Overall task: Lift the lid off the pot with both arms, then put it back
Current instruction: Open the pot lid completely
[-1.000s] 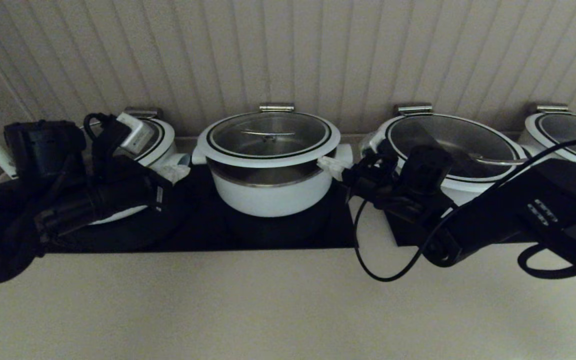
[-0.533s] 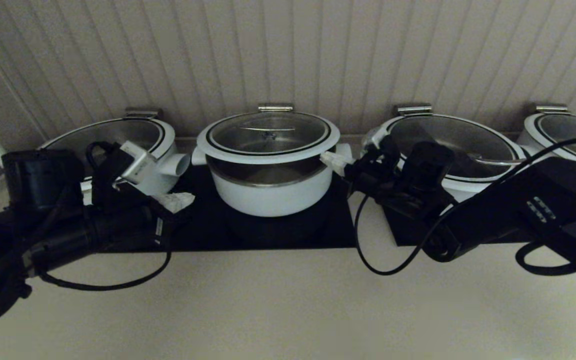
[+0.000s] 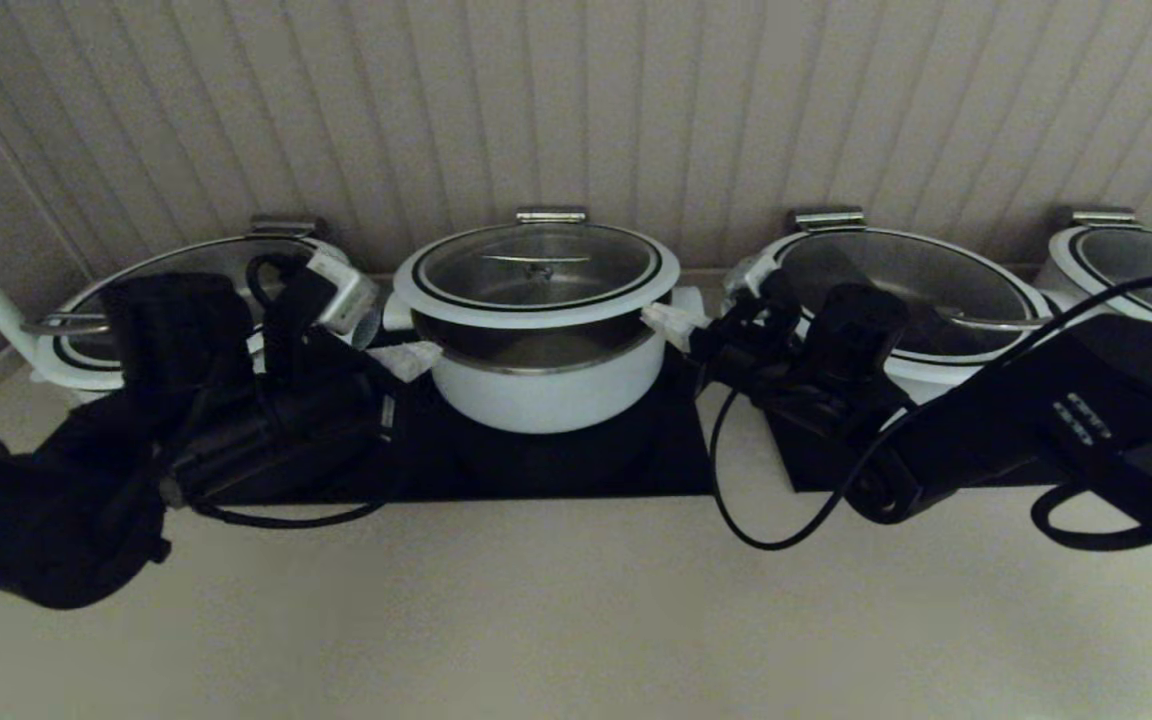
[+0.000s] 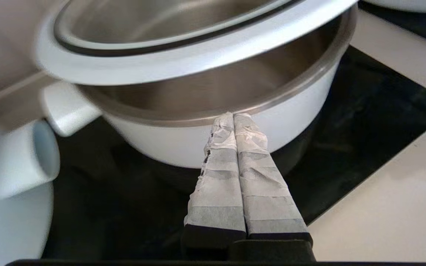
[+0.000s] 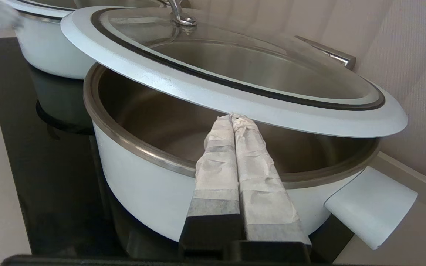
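Left gripper [image 3: 416, 358]: now up at the pot's left flank, having come in from lower left since half a second ago; fingers [image 4: 235, 162] pressed together, holding nothing, tips at the steel rim under the lid's edge.
Right gripper [image 3: 671, 325]: unchanged in place; fingers [image 5: 235, 155] pressed together, tips touching the underside of the lid's white rim.
Pot [image 3: 546, 385]: on the black cooktop [image 3: 676, 450], between two wider pots; unmoved.
Lid [image 3: 536, 275]: raised above the pot, gap showing steel inside; tilted in the right wrist view.
Left wide pot [image 3: 86, 335]: partly hidden behind the left arm.
Far-right pot [image 3: 1126, 255]: cut off at the frame edge.
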Robot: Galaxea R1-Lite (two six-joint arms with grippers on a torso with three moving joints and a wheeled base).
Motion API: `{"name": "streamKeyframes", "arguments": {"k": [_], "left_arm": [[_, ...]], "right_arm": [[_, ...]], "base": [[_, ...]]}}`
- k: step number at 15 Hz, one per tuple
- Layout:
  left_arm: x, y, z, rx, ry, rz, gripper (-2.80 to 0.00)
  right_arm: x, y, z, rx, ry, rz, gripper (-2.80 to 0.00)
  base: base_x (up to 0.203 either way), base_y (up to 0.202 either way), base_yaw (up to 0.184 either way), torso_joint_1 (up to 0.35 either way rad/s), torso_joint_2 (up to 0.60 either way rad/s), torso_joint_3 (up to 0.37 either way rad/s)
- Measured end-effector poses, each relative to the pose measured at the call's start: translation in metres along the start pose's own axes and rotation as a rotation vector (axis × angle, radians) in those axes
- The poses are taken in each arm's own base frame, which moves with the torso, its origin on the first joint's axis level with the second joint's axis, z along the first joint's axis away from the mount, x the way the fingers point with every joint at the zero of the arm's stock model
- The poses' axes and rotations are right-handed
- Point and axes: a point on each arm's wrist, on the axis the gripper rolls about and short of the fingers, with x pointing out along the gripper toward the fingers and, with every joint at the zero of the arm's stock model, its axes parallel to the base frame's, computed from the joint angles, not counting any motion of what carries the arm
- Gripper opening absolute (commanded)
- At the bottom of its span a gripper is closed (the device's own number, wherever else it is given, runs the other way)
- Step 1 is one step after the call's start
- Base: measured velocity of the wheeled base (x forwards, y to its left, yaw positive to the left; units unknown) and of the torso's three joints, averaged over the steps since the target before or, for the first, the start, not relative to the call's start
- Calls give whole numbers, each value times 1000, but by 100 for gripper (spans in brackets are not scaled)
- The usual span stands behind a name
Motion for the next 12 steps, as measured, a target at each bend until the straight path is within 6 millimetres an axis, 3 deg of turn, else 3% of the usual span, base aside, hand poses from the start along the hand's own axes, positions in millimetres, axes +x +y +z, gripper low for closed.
{"name": "streamKeyframes", "arguments": {"k": [6, 12], "left_arm": [[33, 3, -7, -1, 11, -5, -280], [58, 12, 1, 5, -25, 48, -280]], "right_arm": [[1, 0, -1, 2, 2, 2, -280], [2, 0, -1, -1, -3, 3, -280]], "base": [[0, 0, 0, 0, 0, 0], [0, 0, 0, 0, 0, 0]]}}
